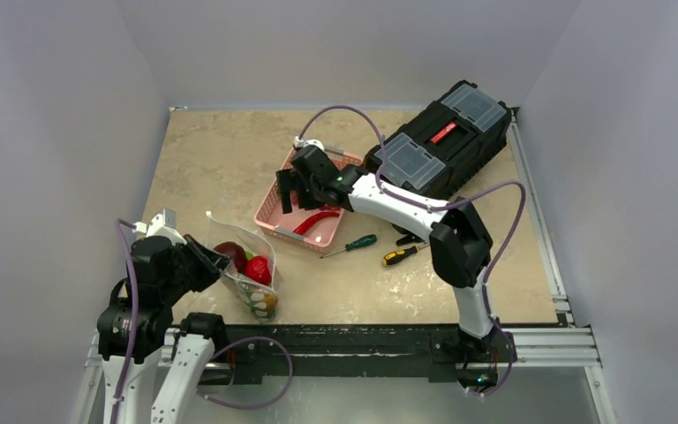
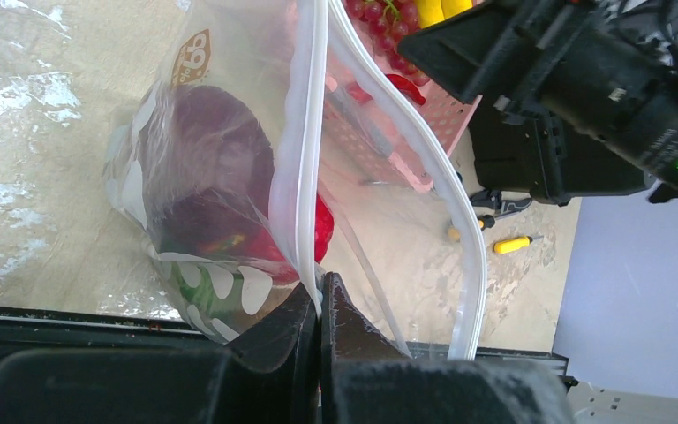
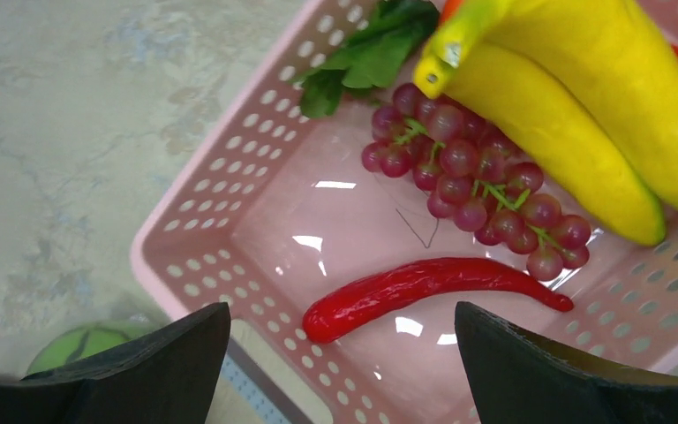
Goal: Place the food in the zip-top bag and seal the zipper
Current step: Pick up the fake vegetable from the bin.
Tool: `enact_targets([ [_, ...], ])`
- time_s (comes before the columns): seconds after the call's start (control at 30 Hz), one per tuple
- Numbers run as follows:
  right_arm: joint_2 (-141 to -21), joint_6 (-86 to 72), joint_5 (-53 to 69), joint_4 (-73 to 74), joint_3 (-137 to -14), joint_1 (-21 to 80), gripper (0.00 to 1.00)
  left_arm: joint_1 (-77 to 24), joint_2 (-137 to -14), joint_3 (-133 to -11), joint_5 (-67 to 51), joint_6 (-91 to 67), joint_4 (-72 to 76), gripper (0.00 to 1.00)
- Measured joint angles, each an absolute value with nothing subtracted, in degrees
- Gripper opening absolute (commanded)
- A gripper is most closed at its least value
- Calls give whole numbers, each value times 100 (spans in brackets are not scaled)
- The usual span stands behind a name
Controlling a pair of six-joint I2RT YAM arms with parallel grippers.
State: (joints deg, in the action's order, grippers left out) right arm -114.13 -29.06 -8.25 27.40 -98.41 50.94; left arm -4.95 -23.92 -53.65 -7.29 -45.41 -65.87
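We see the left arm folded tight over its base at the near left corner of the table (image 1: 221, 159), with its wrist turned to the right. The left gripper (image 2: 320, 291) is clenched, its 2 fingers pressed together on the near end of the zipper (image 2: 305, 159), on 1 side of the mouth. The zip-top bag (image 1: 247, 265) stands on the table just right of that gripper. Its mouth gapes, the 2 white strips spread apart. Inside the bag lie a dark purple-red round piece (image 2: 212, 150) and a red piece (image 1: 259, 269), low against the green spotted bottom.

The right arm rises from its base at the near right. It bends at a raised elbow, and its white forearm stretches left and away over the pink basket (image 1: 274, 208). The right gripper (image 3: 342, 331) points down into the basket, released, its jaws spread wide with nothing between them. It hangs above the red chili (image 3: 424, 284). Past the chili, the grapes (image 3: 477, 185) touch the banana bunch (image 3: 583, 124), and green leaves (image 3: 362, 53) lie at the left wall.

A black toolbox (image 1: 441, 141) sits behind the basket. A green-handled screwdriver (image 1: 357, 241) and a yellow-handled screwdriver (image 1: 402, 256) lie on the table right of the basket, under the forearm.
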Motion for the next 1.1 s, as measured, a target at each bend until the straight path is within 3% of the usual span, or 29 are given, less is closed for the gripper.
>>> enact_targets([
  [0.33,-12554,-4801,-1313,3380,-10283,5094,96,-495,-2386,-5365,-729,-4543,-6611,0],
  [0.63,-12632,-5734,-1542,3288,-9961,5087,92,-495,-2381,-5365,-727,-4539,-6624,0],
  [0.87,-12634,-6001,-1568,3269,-9961,5081,74,-495,-2381,-5365,-727,-4536,-6659,0],
  [1.1,-12567,-6184,-1726,3055,-9708,5083,44,-495,-2381,-5365,-733,-4536,-6657,0],
])
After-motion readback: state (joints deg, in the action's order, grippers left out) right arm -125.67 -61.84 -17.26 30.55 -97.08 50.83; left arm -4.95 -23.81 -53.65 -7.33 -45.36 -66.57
